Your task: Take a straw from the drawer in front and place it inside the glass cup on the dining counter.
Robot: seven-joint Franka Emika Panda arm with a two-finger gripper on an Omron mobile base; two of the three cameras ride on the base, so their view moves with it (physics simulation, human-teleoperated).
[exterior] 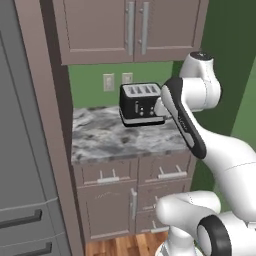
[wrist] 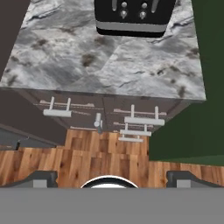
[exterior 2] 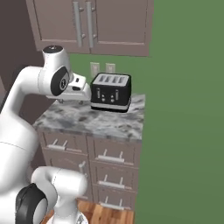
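Up top, one black toaster (exterior: 141,103); hand (wrist: 112,177) fingers apart; perhaps four closed drawers (exterior 2: 112,153).

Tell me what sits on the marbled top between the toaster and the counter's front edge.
Nothing: in the hand view, the marbled top is bare from the black toaster down to its front edge, and the left base view agrees.

Black toaster (exterior: 142,104) stands at far side of small marbled counter (exterior: 100,137); near and left part of top bare. Upper cabinets (exterior: 130,30) close overhead. Tall brown panel (exterior: 47,125) blocks left; green wall (exterior 2: 183,109) bounds right.
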